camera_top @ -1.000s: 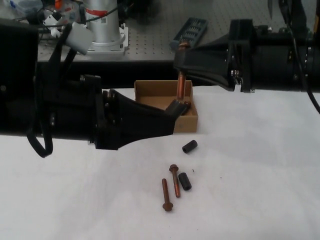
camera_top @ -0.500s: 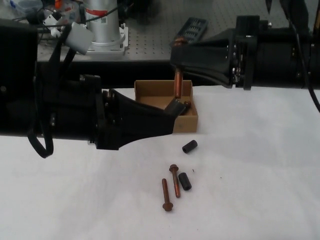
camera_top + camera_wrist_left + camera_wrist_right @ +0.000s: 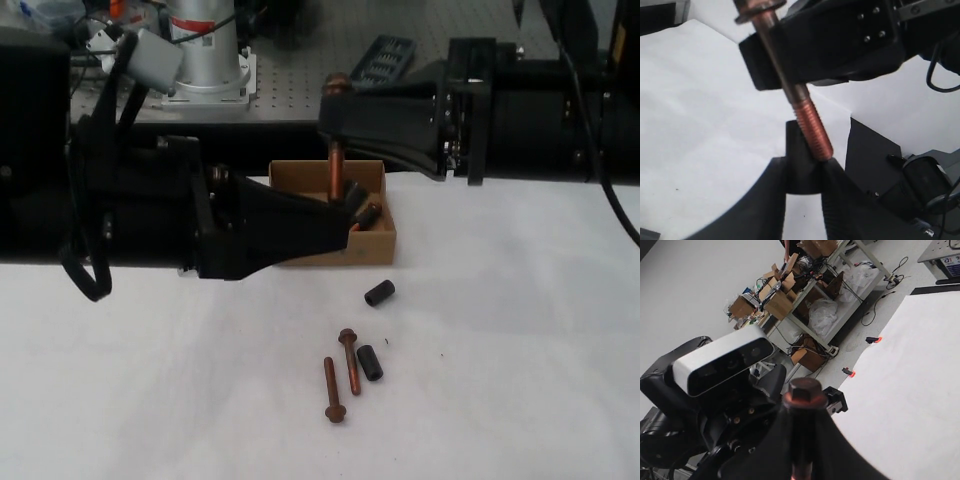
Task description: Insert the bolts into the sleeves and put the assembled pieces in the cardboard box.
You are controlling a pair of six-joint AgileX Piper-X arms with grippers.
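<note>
My right gripper (image 3: pixel 335 108) clamps 1 bolt (image 3: pixel 335 172) upright, tip off to the side of the sleeve (image 3: pixel 801 167) clenched in my left gripper (image 3: pixel 352 212).

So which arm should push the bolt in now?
Right, probably: the right gripper holds the bolt upright, tip by the sleeve in the left gripper, so it must line it up with the opening, then lower it.

Bright, even lighting, white bench cover (image 3: pixel 520 400) near glare, faint soft shadows under loose bolts (image 3: pixel 333 388)
</note>
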